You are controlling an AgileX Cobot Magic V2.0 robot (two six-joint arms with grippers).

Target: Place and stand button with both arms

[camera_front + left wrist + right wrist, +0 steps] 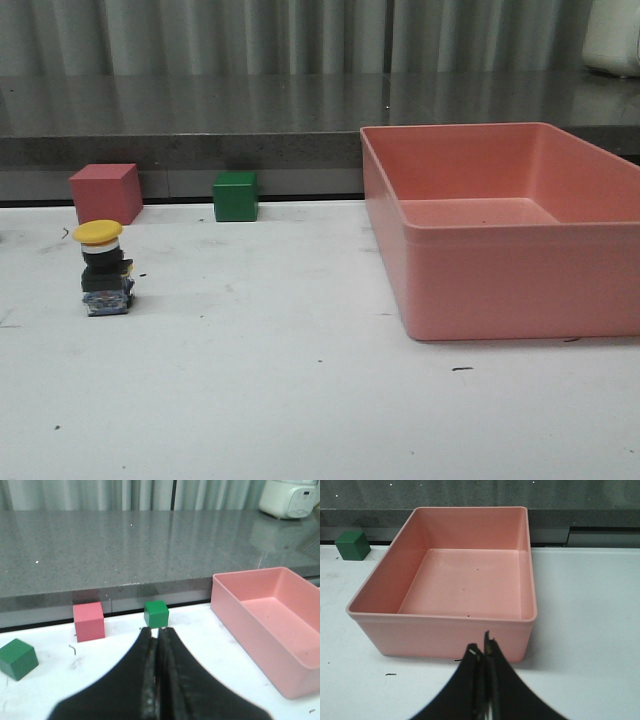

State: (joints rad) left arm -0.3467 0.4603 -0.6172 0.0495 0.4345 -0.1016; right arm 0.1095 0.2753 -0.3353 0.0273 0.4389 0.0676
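Observation:
The button (104,267) stands upright on the white table at the left in the front view, yellow cap on top, black-and-blue base down. Neither arm shows in the front view. In the left wrist view my left gripper (158,631) is shut and empty above the table, pointing toward a green cube (156,614); the button is out of that view. In the right wrist view my right gripper (482,649) is shut and empty above the table, pointing toward the pink bin's near wall (440,635). The button is not in that view either.
A pink cube (105,193) and a green cube (235,196) sit at the table's back edge, behind the button. A large empty pink bin (500,290) fills the right side. A second green cube (17,658) shows in the left wrist view. A grey ledge runs behind.

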